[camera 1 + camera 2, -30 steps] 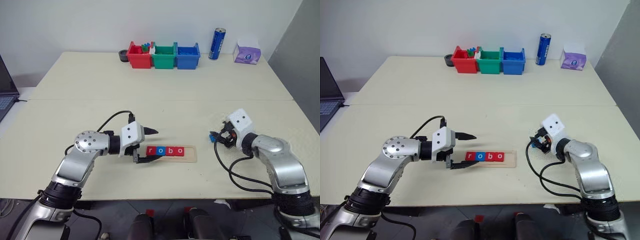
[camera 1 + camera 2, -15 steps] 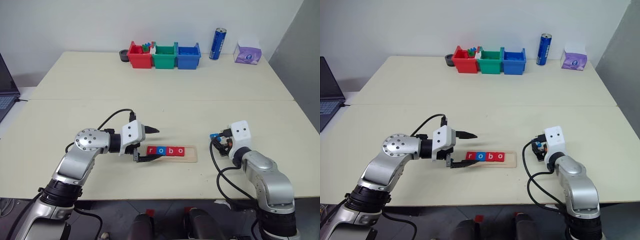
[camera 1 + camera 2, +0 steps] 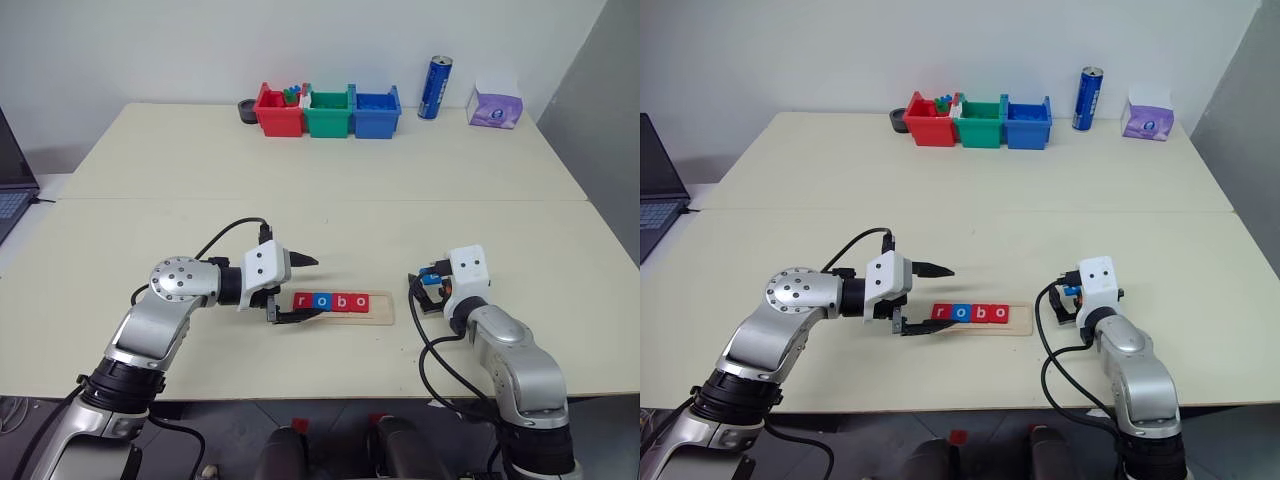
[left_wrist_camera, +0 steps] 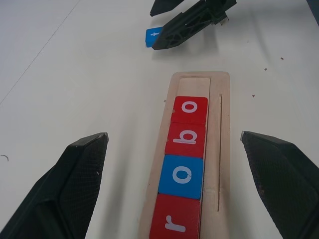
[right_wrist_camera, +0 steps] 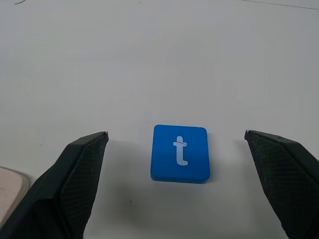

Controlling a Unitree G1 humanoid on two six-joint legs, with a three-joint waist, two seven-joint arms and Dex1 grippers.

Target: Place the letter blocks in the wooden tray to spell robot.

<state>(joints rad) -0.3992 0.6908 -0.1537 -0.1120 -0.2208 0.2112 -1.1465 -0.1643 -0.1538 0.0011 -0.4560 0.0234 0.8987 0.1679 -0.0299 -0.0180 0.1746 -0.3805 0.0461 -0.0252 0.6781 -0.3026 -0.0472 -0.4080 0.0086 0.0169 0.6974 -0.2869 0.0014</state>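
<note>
Right tool (image 5: 179, 189) stands wide open, holding nothing, low over the bench (image 3: 300, 230). Blue "t" block (image 5: 179, 153) lies flat on the bench directly ahead of it, midway between the two fingers (image 5: 60, 189), touching neither. Tray (image 4: 219, 149) sits off to this tool's left, its rounded end just in sight.

Left tool (image 4: 179, 194) also wide open and empty, straddling the tray's near end. Four blocks (image 4: 185, 169) already seated in the groove read r, o, b, o; one free slot remains at the end farthest from this tool.

Step in hand, as I judge it: pick up the "t". To do it well, keep the block centred between the fingers, go down until the tips bracket its side edges, close squarely so it does not pivot. The block is thin and flat, so tips likely need to nearly meet the bench. Carry it letter-up to the free slot beside the last "o".
</note>
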